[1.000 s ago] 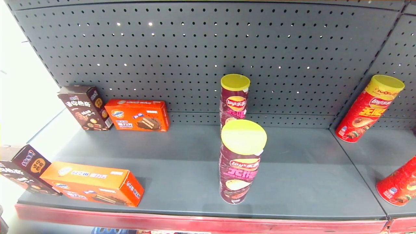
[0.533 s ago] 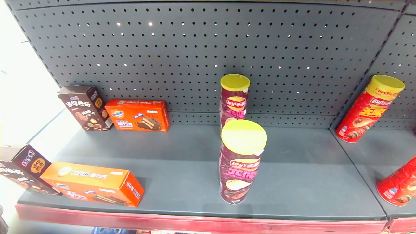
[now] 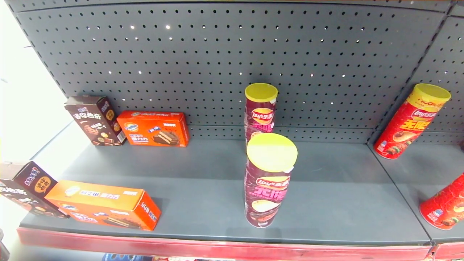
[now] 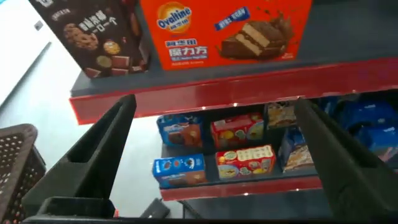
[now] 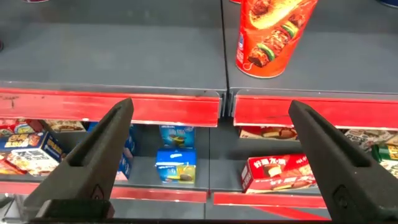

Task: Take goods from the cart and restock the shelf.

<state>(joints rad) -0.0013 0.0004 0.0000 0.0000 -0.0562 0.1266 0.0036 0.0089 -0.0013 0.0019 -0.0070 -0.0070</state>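
Grey pegboard back panel (image 3: 181,65), red front edge strip (image 3: 217,249), blue & red snack pkgs (image 4: 245,163) on lower tiers

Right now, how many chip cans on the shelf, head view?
4: purple front can at centre, purple rear can behind it; red rear can at right, red front can cut off by the frame edge. More may sit beyond it.

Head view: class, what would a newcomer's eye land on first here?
Two purple chip cans with yellow lids stand in the middle of the shelf: the front can near its edge, the rear can by the pegboard. A red can stands back right; an orange box lies front left.
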